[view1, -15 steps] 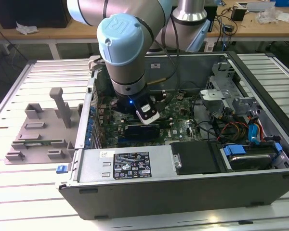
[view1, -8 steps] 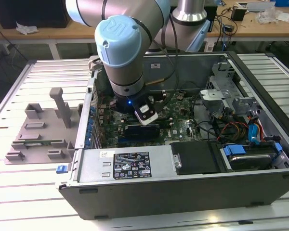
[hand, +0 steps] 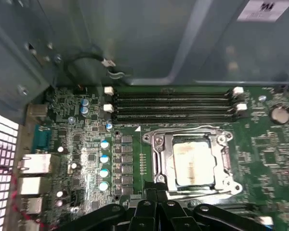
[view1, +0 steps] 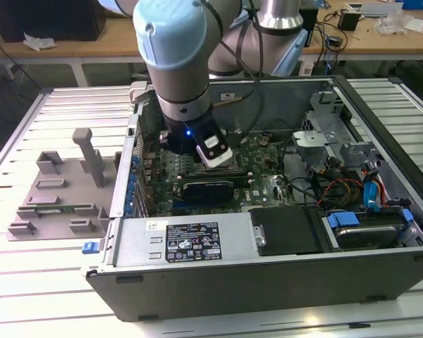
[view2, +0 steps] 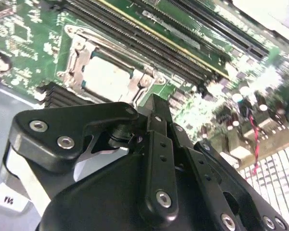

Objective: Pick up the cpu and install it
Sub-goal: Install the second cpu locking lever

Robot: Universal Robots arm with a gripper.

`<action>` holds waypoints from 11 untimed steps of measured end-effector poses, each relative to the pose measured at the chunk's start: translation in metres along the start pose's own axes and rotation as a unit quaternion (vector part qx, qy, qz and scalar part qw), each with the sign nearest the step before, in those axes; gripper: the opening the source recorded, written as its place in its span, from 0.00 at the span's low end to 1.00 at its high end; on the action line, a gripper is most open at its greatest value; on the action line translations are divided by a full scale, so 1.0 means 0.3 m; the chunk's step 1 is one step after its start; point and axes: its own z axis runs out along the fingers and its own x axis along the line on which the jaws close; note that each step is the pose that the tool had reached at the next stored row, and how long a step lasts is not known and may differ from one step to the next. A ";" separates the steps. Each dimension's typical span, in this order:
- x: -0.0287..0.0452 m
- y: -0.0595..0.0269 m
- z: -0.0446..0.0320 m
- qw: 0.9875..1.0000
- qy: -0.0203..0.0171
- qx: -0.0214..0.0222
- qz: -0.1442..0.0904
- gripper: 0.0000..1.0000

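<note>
While I hang over the open case point(view1: 268, 282) on the desk point(view1: 28, 296), my gripper point(hand: 156, 195) sits just beside the socket point(hand: 190, 161) on the motherboard point(hand: 135, 125). The cpu point(hand: 192, 163) lies inside that socket's metal frame, its silver top pale in both wrist views. My gripper is closed, with nothing in it. A grey fixture tray point(view1: 56, 190) rests at the exterior view's left.
</note>
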 end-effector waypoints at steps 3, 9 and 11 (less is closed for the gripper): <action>-0.003 0.013 -0.031 1.000 0.000 0.017 -0.001 0.11; -0.065 0.025 -0.021 0.999 -0.002 0.037 0.002 0.11; -0.089 0.037 -0.014 0.999 -0.002 0.037 0.003 0.11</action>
